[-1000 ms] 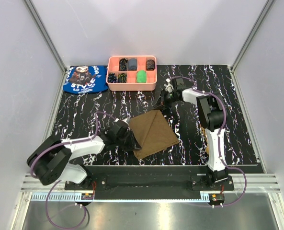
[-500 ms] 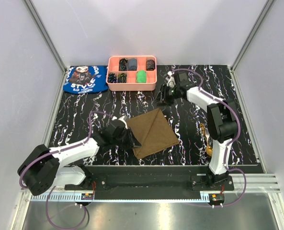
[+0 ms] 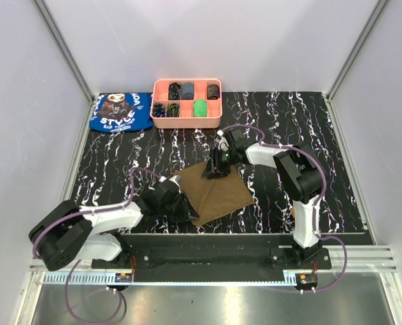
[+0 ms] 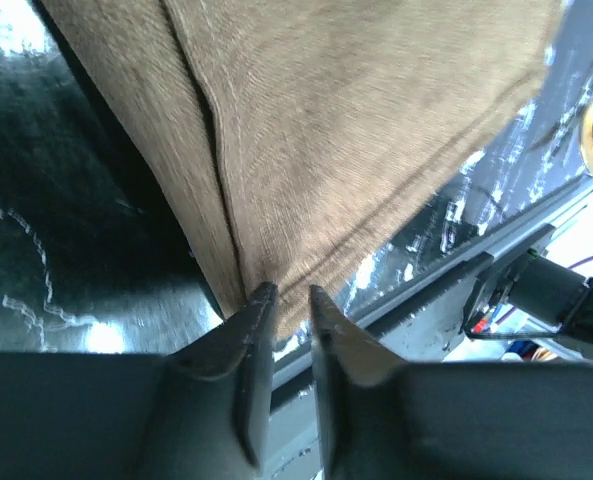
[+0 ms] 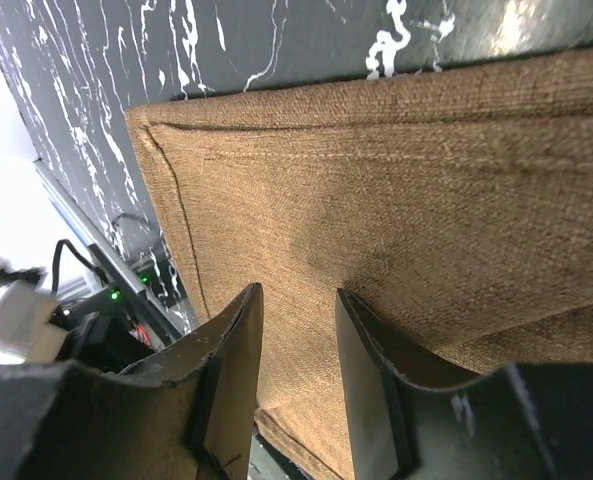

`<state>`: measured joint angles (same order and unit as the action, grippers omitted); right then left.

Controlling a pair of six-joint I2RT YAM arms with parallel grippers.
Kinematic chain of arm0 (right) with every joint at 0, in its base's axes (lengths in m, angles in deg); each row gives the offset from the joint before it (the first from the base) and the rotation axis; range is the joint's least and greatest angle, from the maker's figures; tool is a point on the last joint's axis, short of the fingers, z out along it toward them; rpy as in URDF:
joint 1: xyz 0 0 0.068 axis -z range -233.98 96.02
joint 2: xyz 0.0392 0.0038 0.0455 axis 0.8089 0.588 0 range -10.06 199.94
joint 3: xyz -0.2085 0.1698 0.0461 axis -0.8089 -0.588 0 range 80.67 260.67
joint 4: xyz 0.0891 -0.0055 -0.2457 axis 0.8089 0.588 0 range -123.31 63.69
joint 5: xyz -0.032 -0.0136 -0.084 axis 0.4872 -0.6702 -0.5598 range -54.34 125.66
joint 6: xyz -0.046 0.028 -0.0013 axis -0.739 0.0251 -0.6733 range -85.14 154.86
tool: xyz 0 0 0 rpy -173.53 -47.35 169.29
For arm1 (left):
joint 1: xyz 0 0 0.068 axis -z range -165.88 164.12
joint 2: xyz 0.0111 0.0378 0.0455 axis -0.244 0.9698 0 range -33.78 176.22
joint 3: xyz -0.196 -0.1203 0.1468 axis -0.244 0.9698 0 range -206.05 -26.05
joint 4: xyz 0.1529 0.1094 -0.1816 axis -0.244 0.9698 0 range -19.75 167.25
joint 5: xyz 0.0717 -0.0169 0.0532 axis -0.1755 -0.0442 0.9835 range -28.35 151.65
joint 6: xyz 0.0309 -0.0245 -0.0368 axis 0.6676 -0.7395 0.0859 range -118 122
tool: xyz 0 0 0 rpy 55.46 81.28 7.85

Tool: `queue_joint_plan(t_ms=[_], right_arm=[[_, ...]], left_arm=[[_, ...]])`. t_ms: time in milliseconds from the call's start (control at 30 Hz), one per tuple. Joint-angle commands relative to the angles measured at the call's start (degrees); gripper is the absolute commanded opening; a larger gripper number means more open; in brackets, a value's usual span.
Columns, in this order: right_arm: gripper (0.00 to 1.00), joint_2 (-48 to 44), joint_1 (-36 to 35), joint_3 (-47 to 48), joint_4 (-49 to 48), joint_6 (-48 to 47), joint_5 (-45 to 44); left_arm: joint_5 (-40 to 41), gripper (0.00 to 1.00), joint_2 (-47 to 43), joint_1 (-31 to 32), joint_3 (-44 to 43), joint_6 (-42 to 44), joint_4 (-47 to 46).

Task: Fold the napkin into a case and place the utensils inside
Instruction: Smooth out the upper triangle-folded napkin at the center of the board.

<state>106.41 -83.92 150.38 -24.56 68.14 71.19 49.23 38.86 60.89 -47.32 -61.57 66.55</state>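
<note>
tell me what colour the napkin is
The napkin is plain olive-brown, clearest in the right wrist view.

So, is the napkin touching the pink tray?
No, a stretch of black marbled table separates the napkin from the pink tray.

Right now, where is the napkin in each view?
Top external: napkin lies near the middle, toward the near edge.
Left wrist: napkin fills the upper frame.
Right wrist: napkin covers most of the frame.
Shared landmark: black white-veined table under it.
</note>
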Motion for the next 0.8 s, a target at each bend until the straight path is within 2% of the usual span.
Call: queue_joint_plan(t_ms=[0,33,133,200,300,433,567,600,700,767], right_arm=[[0.45,-4.1,0.1,1.8,2.7,-3.4,-3.4],[0.45,-4.8,-0.2,2.5,5.7,-4.2,-4.1],[0.50,-8.4,-1.9,3.8,12.7,-7.3,-11.0],[0.56,-11.2,-3.5,4.4,16.4,-8.1,-14.8],[0.67,-15.0,-8.5,4.7,22.6,-8.5,-23.2],[0.72,-17.7,-19.9,5.3,29.0,-6.1,-32.9],[0.70,-16.3,-29.6,8.0,32.3,-2.8,-40.9],[0.69,-15.6,-31.0,8.8,33.6,-2.3,-42.0],[0.59,-12.5,-34.7,11.0,35.6,-0.5,-44.5],[0.51,-10.3,-35.9,12.5,36.2,0.3,-45.9]], left_arm=[[5.1,0.31,-10.8,0.2,-2.4,1.3,5.1],[8.1,0.39,-12.9,0.1,-4.8,2.0,8.0],[14.9,0.53,-20.9,-1.1,-10.6,5.3,22.3],[18.1,0.57,-25.6,-3.1,-13.3,6.3,26.9],[18.8,0.58,-29.9,-9.8,-16.9,6.6,34.0],[17.4,0.59,-32.0,-21.1,-20.8,7.4,40.2],[11.3,0.62,-27.8,-29.4,-25.2,10.0,43.9],[7.2,0.62,-24.9,-33.0,-25.9,10.7,44.5],[0.8,0.61,-20.4,-39.3,-27.3,11.9,46.1],[-0.9,0.61,-19.1,-41.3,-26.5,12.4,45.8]])
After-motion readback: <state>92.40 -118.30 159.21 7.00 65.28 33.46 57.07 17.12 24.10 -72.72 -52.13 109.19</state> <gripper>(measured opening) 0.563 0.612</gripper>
